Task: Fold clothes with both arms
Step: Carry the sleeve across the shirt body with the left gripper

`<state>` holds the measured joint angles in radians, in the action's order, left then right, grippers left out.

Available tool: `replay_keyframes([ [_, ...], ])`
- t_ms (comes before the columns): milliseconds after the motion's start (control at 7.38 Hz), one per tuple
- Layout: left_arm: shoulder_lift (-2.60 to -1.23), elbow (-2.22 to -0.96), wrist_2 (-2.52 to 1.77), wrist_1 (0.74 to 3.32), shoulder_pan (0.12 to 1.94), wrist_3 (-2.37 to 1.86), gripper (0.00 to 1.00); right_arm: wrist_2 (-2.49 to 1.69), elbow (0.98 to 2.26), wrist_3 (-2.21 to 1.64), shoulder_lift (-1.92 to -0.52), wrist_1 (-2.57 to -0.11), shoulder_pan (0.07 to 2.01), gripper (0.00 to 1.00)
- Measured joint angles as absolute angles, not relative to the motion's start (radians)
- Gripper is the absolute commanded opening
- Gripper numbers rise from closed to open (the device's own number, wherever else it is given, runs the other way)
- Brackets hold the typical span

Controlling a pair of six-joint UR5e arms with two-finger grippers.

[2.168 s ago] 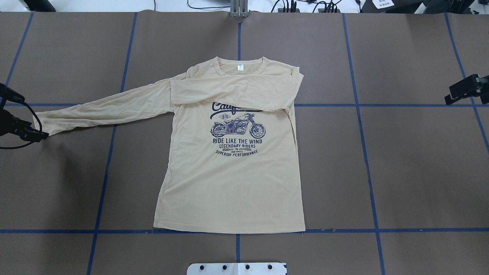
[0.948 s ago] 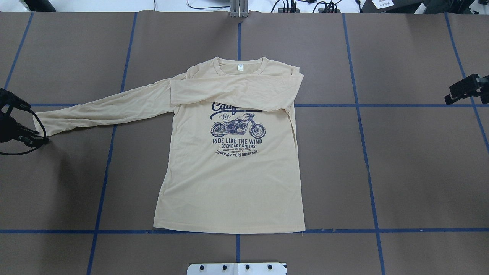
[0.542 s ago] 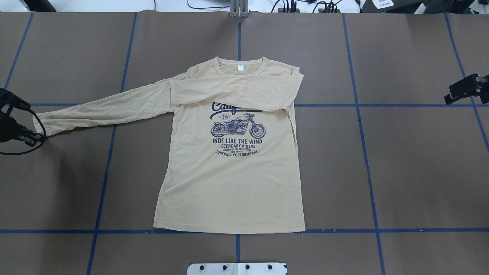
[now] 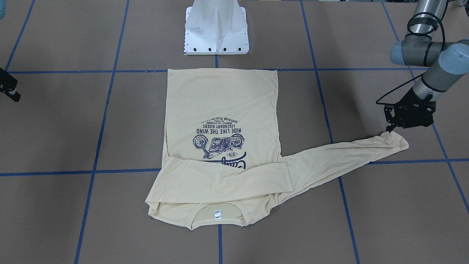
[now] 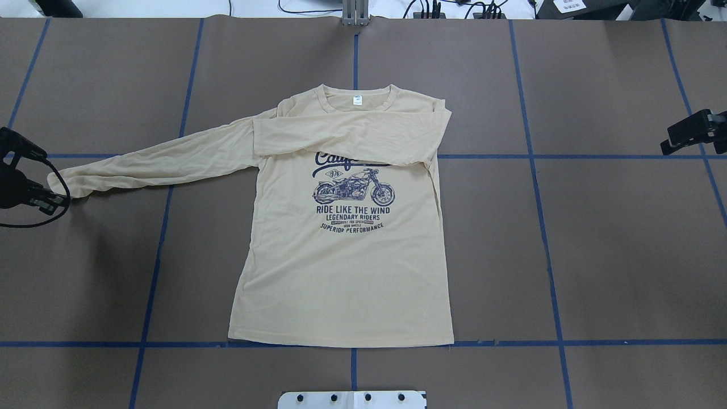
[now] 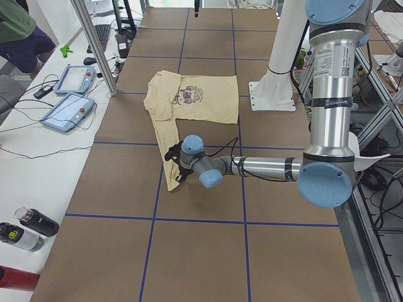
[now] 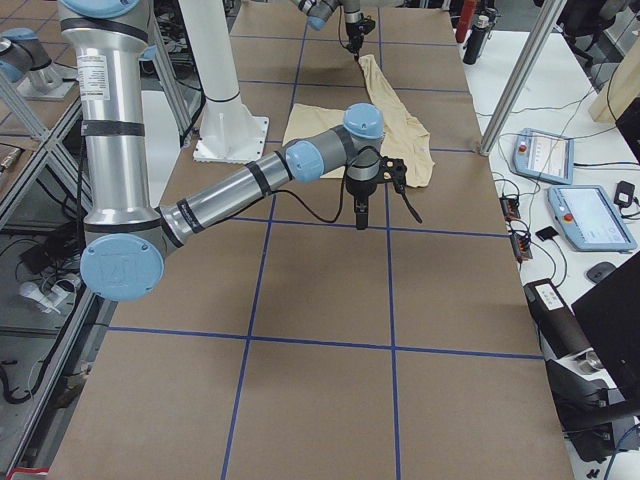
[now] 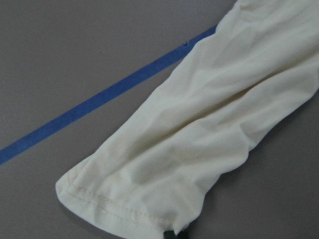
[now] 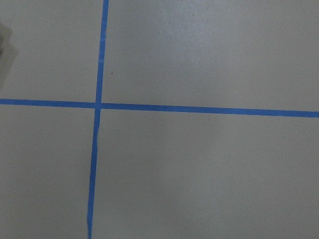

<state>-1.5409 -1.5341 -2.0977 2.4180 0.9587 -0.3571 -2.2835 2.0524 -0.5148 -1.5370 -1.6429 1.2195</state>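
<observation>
The shirt lay flat on the table, one sleeve folded across its chest, the left gripper seemingly pinched shut on the other cuff, likely to fold it likewise, while the right gripper, jaws wide open, hung well aside

I'm looking at a broad brown worktop, taped off into large squares by blue tape lines under soft, even light. Just beside the worktop's long edge runs a white bench. It carries two handheld control screens, with a few bottles towards the worktop's near corner, and a slim aluminium post rises right at the worktop's edge.
</observation>
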Motion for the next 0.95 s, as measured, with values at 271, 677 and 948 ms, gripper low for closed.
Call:
replay_keyframes([
  [271,-1.62,-1.688,-2.102,2.176,0.961,-0.36,0.0,-2.284,2.052,-0.515,-1.537,-1.643,1.22,1.0],
  [677,-1.992,-1.842,-2.101,1.588,0.944,-0.408,0.0,-2.285,2.05,-0.516,-1.533,-1.643,1.219,1.0],
  [948,-2.261,-1.789,-2.1,1.398,0.858,-0.582,0.0,-2.285,2.05,-0.517,-1.53,-1.643,1.22,1.0],
])
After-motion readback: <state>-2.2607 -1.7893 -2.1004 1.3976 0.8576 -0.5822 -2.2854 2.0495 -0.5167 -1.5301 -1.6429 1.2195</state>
